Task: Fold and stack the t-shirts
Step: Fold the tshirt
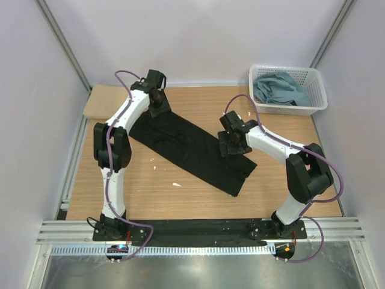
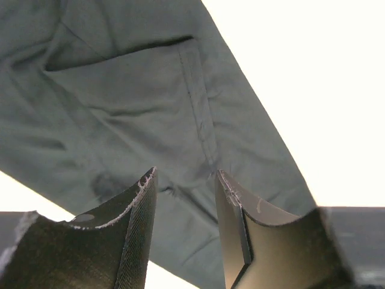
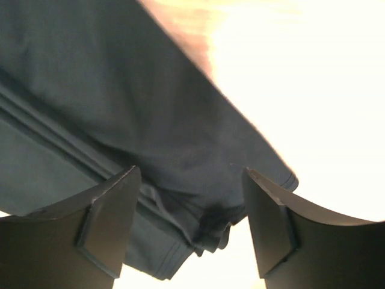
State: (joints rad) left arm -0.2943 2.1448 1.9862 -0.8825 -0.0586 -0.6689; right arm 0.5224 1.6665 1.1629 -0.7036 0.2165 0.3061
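Black t-shirt (image 1: 186, 150): long diagonal folded band, lying flat. Left end effector (image 2: 184, 174) part-open, right end effector (image 3: 190, 171) wide open, both empty.

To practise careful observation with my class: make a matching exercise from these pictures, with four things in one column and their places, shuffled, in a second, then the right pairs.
Things
1. black t-shirt
2. blue-grey t-shirt
3. tan t-shirt
4. white basket

Places
A. far right corner of the table
B. far left corner of the table
C. inside the basket
D. spread diagonally across the middle of the table

Pairs: 1-D, 2-C, 3-B, 4-A
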